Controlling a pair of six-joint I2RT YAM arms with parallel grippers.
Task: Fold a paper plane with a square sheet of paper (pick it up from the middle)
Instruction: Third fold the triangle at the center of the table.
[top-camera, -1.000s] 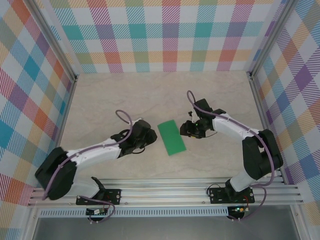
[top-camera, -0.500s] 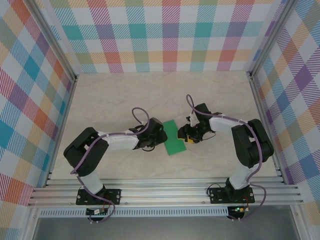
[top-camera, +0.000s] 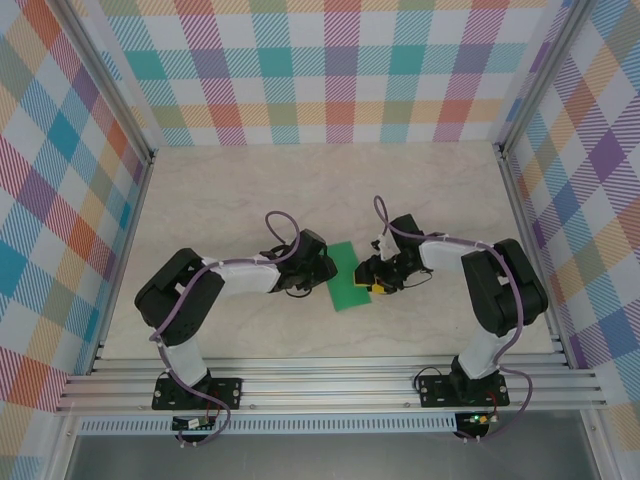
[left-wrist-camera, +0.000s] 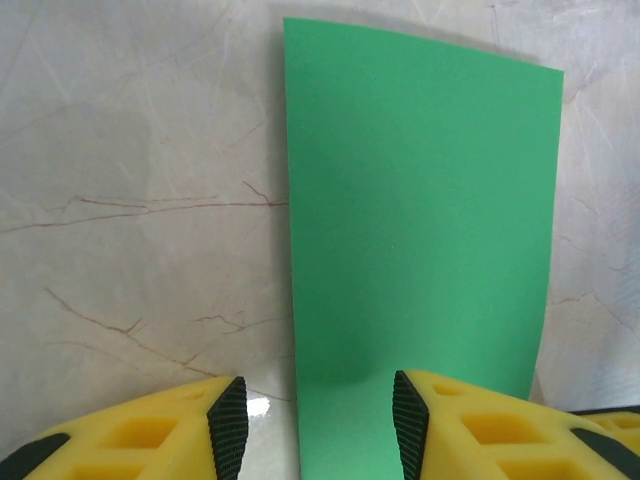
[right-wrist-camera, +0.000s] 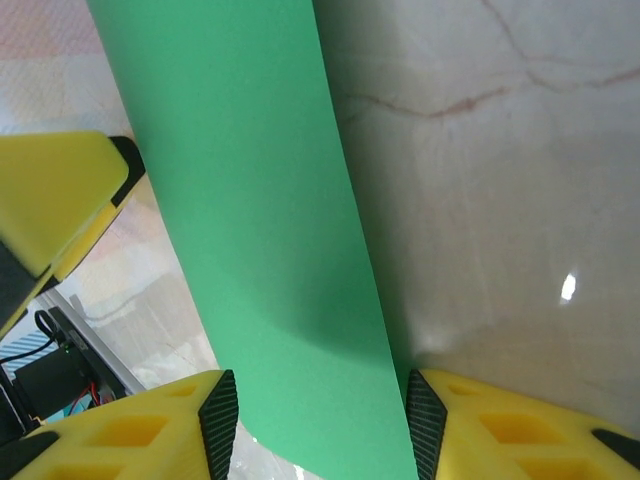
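top external: green sheet of paper (top-camera: 350, 277), oblong in outline, flat on table (top-camera: 250, 190) near its middle, slightly toward the near edge. left gripper (top-camera: 326, 271) at one long side, jaws apart astride that edge. right gripper (top-camera: 371, 279) at the other side, jaws apart, sheet between them.

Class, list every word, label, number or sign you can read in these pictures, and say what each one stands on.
No text can be read.
The paper is plain green and unmarked.
The left board and the right board, below the arm bases, are too small for any marking to be read.
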